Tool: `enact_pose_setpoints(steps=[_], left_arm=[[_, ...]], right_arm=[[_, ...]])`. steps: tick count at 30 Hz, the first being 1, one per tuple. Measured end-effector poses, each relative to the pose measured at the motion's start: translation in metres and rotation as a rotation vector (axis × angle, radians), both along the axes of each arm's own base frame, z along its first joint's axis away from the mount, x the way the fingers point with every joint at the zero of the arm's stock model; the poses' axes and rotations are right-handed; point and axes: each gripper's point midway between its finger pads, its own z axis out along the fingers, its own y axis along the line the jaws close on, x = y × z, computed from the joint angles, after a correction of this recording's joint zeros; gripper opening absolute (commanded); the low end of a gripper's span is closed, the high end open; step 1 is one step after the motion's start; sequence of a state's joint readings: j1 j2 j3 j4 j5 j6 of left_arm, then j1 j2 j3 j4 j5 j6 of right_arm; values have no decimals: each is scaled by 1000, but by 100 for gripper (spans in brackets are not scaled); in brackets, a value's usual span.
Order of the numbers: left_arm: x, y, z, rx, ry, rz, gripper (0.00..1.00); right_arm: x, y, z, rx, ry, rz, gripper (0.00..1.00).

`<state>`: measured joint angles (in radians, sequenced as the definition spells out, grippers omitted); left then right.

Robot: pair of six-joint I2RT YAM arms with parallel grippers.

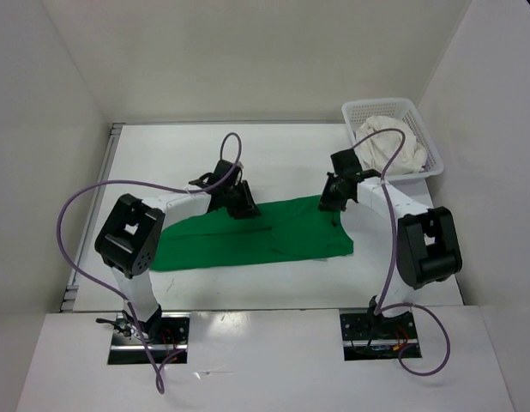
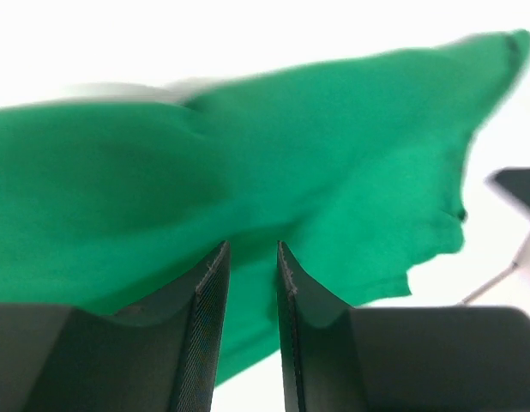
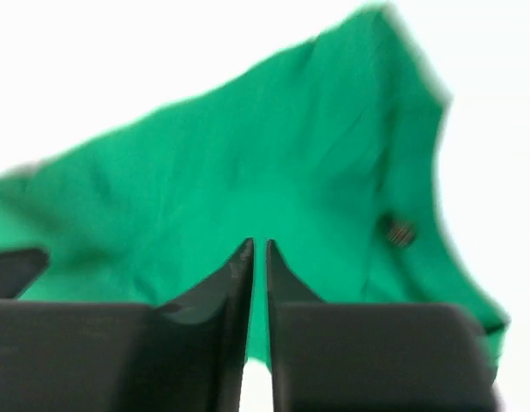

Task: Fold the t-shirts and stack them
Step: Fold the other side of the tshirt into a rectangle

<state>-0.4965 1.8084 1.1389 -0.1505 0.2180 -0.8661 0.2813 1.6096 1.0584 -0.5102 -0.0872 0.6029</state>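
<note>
Cloth first: I am hovering over the far edge of the green shirt [image 1: 248,245] with both tools. My left gripper [image 2: 250,246] is part open and empty above that edge a little left of its middle, with green fabric lying below the fingers. My right gripper [image 3: 258,243] is hovering above the far right corner, jaws together and empty. Two holds on one edge, I judge, will be for carrying it level toward the near side in a fold, not letting it bunch.

The shirt is lying spread across the middle of the table [image 1: 162,154], long side running left to right, between my two arms. The white shirt [image 1: 389,146] is sitting bunched in the basket [image 1: 434,161] at the far right corner, so stacking is not yet happening.

The table is showing white and smooth, probably easy for sliding cloth. Plain white walls [image 1: 248,60] are boxing it in on the far side, left and right.
</note>
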Motion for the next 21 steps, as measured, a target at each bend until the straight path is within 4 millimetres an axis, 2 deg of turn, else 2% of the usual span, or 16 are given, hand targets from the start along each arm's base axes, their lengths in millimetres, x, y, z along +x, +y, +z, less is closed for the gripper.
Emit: enact_pose_setpoints(steps=[1, 6, 9, 13, 16, 20, 21], left_arm=[[3, 6, -5, 10, 11, 13, 35], [26, 40, -9, 30, -1, 90, 35], [34, 66, -14, 45, 4, 149, 35], [27, 94, -32, 75, 47, 190, 35], [21, 103, -40, 72, 71, 206, 35], [21, 109, -40, 53, 68, 218, 35], [22, 110, -40, 50, 67, 218, 35]], right_arm=[[10, -9, 1, -19, -17, -27, 25], [47, -44, 1, -95, -69, -121, 38], [63, -62, 3, -139, -95, -168, 38], [83, -75, -4, -184, -105, -205, 38], [83, -76, -17, -197, -81, -203, 29], [82, -75, -31, -197, -48, -194, 28], [82, -74, -33, -195, -46, -193, 25]])
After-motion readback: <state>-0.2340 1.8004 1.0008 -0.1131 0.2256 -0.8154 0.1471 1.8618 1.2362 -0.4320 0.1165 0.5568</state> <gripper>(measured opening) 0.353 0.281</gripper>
